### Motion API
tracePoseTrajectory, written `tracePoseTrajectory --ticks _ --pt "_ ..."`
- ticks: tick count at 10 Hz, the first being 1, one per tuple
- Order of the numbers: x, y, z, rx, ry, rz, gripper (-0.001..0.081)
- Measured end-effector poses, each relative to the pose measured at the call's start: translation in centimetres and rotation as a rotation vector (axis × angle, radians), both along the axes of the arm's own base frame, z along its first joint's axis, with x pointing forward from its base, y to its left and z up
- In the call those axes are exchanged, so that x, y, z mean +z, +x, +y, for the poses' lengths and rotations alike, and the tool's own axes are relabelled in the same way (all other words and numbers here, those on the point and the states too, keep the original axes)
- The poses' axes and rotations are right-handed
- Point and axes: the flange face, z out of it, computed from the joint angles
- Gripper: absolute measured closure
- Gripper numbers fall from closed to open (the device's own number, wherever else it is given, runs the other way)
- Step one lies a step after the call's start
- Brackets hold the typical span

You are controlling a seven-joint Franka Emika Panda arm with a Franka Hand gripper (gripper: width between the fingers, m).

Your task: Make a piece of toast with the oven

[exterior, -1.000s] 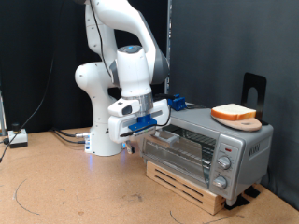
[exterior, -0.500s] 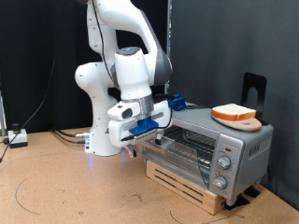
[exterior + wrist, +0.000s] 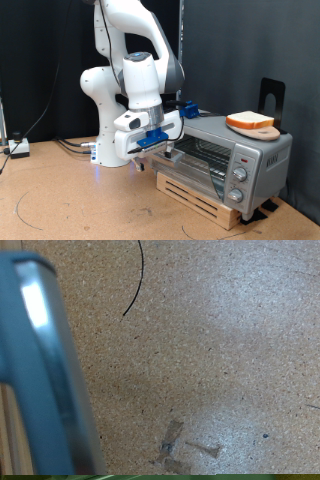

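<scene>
Compared with a second ago, the gripper (image 3: pixel 165 147) is sitting in nearly the same place, just beside the front upper-left corner of the oven (image 3: pixel 222 158). Its fingers are wide apart; nothing is showing between them. The wrist view is looking down at speckled tabletop (image 3: pixel 200 350) with a grey-blue edge, probably part of the oven door, running along one side. The piece of toast (image 3: pixel 250 121) is resting on a round wooden board (image 3: pixel 252 130) on top of the oven, toward the exterior view's right, well apart from the gripper. I am judging the slice to be light, soft and easily crushed, its crust firmer than its pale face, so gripping gently across opposite crust edges looks safest. The oven is standing on a low wooden pallet (image 3: pixel 200 196), its two knobs (image 3: pixel 238 183) at the right. No brand name, label or writing is proving legible at this size.
</scene>
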Motion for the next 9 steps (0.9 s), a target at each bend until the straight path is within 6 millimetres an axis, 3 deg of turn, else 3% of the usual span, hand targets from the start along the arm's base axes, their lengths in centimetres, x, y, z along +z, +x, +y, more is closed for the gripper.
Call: tracePoseTrajectory --ticks 4,9 --pt "0.2 0.3 -0.4 -0.005 0.0 -0.006 -0.0003" --pt "-2.1 1.6 -2.3 -0.053 -0.088 -0.001 -0.0003"
